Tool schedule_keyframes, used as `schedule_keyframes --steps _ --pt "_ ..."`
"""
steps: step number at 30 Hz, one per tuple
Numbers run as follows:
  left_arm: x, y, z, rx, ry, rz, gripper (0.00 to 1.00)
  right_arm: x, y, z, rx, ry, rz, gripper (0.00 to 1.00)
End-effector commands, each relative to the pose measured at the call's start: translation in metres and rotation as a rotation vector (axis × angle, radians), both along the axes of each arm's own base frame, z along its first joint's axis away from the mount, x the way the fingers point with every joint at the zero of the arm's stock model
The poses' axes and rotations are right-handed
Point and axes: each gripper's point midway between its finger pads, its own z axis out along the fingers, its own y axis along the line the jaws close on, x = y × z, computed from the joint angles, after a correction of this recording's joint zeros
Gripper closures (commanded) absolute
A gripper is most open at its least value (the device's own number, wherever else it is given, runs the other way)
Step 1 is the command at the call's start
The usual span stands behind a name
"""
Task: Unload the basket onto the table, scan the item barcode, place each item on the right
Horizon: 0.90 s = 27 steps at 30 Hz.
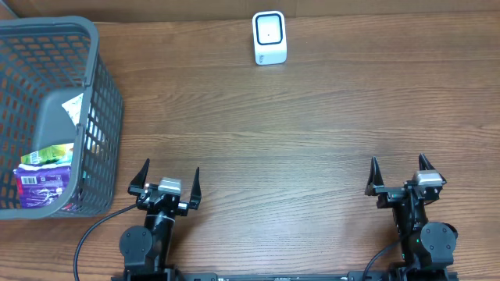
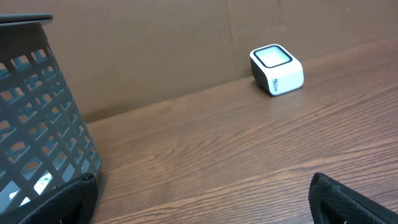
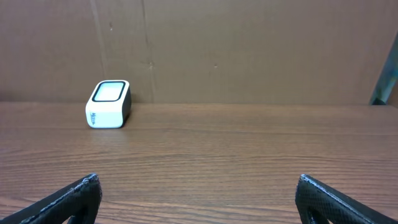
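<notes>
left tool wide and empty, right tool wide and empty, white scanner at far worktop edge, purple packet inside grey basket at left

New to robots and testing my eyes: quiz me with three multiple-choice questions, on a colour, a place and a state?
1. What colour is the basket? A grey; B red; C yellow.
2. Where does the white scanner stand? A in the basket; B at the table's far edge; C inside a tool.
3. How are the left tool and right tool? A both open, empty; B both shut; C one open, one shut.
Answers: 1 A, grey mesh. 2 B, alone at that edge. 3 A, each spread wide, holding nothing.
</notes>
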Motion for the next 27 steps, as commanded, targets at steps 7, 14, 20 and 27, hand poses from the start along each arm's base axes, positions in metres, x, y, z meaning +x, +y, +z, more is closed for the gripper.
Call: schedule_keyframes --steps 7,14,20,27 --pt "0.000 -0.001 -0.001 -0.075 0.007 0.000 0.00 0.000 -0.002 -0.001 -0.003 -0.009 -0.012 0.00" --pt "-0.001 -0.006 0.001 -0.094 0.000 -0.030 0.00 0.000 0.003 0.002 0.005 -0.020 0.014 0.00" --pt "-0.002 -0.013 0.004 -0.096 -0.006 -0.072 0.00 0.000 0.003 0.008 0.006 -0.042 0.014 0.00" --pt "-0.004 -0.015 0.021 -0.094 -0.036 -0.083 0.00 -0.002 0.007 0.020 0.007 -0.066 0.040 0.00"
